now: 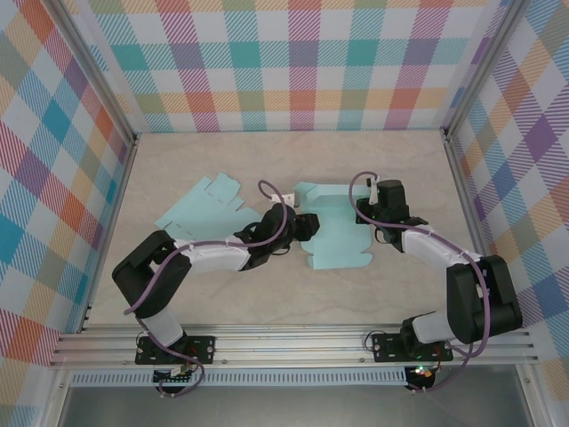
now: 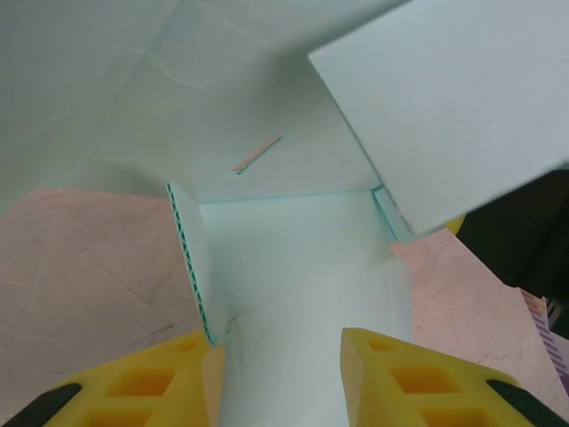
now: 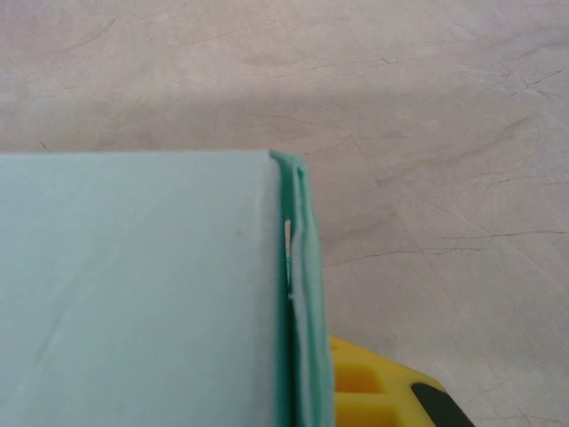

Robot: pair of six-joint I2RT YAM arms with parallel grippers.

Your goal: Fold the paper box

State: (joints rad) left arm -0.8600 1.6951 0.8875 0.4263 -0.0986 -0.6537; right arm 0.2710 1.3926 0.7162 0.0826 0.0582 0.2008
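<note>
- At the table (image 1: 293, 160) centre, top view: a half-folded teal box (image 1: 340, 242) lies between the two arms. A flat blank (image 1: 206, 206) lies apart on its left.
- Same view: the left gripper (image 1: 305, 227) is at the box's left edge and the right gripper (image 1: 367, 213) at its right edge.
- Left wrist: yellow fingers (image 2: 151, 387) sit at the bottom with a box flap running up between them. The left one touches a corrugated cut edge. The jaws stand partly apart; cannot tell whether they pinch the flap.
- Left wrist: raised box walls and a big panel fill the top, with bare table on both sides.
- Right wrist: the box's doubled wall edge stands just beside one yellow finger (image 3: 378, 391); the other finger is hidden behind the panel. The claw is clenched, seemingly on that wall.
</note>
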